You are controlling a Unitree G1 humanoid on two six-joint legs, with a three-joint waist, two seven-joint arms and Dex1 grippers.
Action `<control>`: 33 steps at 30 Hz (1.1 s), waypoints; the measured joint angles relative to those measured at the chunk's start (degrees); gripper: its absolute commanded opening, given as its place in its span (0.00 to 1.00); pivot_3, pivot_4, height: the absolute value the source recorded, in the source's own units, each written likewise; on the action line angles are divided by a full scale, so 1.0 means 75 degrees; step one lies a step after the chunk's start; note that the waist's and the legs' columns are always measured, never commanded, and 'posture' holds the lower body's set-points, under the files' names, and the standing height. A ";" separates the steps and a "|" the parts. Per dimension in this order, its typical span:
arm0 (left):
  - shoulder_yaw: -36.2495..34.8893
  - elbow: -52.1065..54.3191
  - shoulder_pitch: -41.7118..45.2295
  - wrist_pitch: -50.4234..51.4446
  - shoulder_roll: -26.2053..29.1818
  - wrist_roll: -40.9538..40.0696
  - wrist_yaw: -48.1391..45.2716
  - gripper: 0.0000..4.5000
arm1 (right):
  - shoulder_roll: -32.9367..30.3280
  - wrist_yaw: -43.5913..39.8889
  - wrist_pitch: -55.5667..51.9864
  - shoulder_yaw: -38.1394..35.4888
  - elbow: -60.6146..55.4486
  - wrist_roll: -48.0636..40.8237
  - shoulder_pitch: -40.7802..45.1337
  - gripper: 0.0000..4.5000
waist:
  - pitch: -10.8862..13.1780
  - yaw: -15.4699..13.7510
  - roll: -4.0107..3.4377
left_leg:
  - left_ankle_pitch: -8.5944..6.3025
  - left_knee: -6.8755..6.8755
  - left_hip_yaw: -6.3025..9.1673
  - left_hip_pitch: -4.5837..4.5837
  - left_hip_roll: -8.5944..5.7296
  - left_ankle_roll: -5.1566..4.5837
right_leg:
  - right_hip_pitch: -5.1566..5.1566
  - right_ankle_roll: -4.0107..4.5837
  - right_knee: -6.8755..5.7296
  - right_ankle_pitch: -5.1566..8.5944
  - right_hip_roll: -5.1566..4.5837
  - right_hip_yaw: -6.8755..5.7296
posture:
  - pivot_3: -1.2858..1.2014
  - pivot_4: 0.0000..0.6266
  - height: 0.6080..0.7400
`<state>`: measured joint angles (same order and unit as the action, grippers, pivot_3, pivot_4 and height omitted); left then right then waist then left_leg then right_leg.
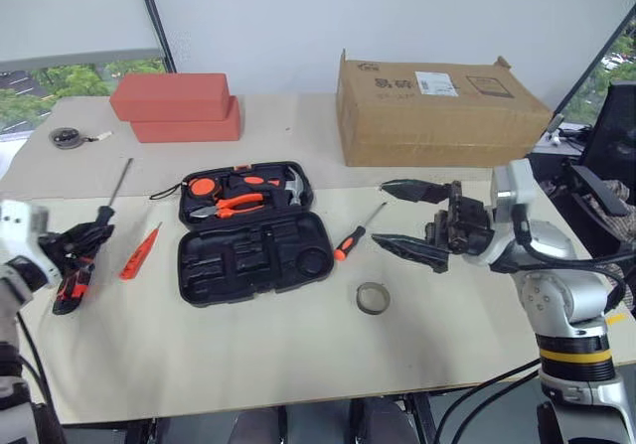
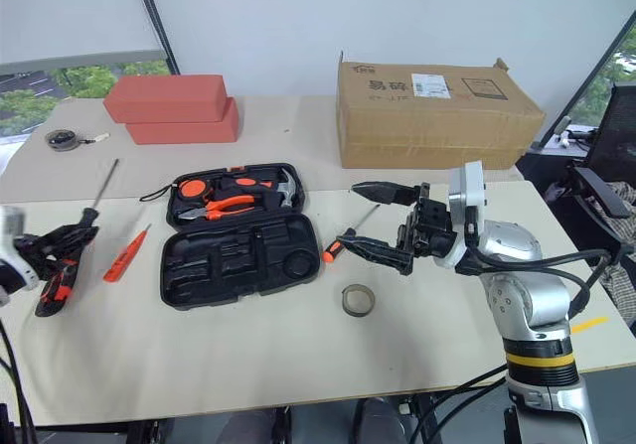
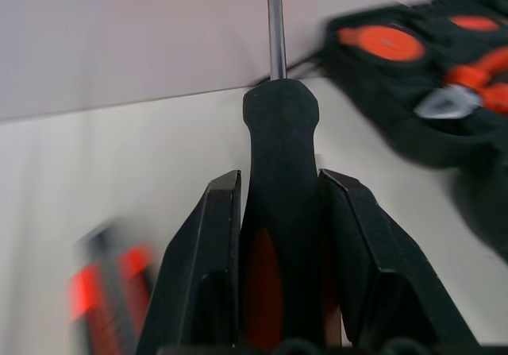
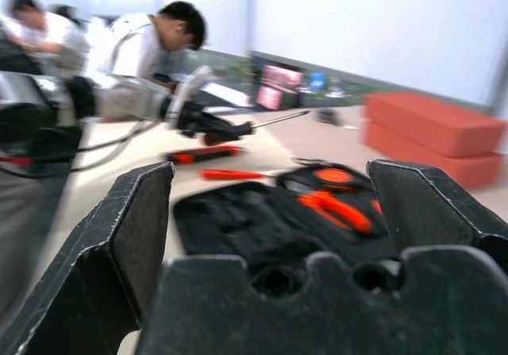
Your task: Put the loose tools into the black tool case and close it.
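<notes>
On the table, open black tool case (image 1: 253,233), left tool (image 3: 278,236) clamping black-orange screwdriver (image 3: 279,212), right tool (image 1: 412,221) spread apart

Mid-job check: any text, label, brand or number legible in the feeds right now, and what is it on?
No text can be read.
Cardboard box: dark print along its top edge, too small to read.
Same box, white sticker: printed lines, too small to read.
Same box, framed mark beside the sticker: too small to read.
Black tool case: no lettering visible.
Red bricks: no markings visible.
</notes>
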<state>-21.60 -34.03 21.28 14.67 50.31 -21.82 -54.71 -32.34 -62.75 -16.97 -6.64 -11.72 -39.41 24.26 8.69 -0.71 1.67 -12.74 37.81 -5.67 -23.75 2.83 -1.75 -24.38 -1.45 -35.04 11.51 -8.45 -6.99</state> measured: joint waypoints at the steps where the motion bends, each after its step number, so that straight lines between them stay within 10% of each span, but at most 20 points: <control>1: 0.0242 0.0155 0.0062 -0.0014 -0.0097 0.0111 -0.0045 0.23 | -0.0001 0.0085 0.0003 -0.0063 -0.0004 0.0002 0.0023 1.00 | 0.0000 0.0000 0.0000 | 0.0000 0.0000 -0.0009 0.0000 0.0000 0.0000 | 0.0000 0.0001 -0.0002 -0.0001 0.0001 0.0000 | 0.52 0.24 0.80; 33: 0.2945 -0.2491 0.2681 -0.4691 -0.0193 0.2170 -0.3806 0.23 | -0.0160 0.0539 -0.0316 -0.0133 -0.0691 -0.0026 -0.0330 1.00 | -0.0002 -0.0006 0.0004 | 0.0002 0.0011 -0.0056 -0.0002 0.0001 -0.0002 | 0.0002 -0.0002 -0.0009 0.0002 0.0011 0.0001 | 0.52 0.24 0.80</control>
<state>0.49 -52.71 41.39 -20.52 48.86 -5.55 -83.26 -33.54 -58.71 -19.34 -7.63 -16.90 -39.60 21.79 8.67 -0.76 1.70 -12.72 37.90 -6.09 -23.76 2.84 -1.76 -24.37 -1.47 -35.11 11.52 -8.36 -6.99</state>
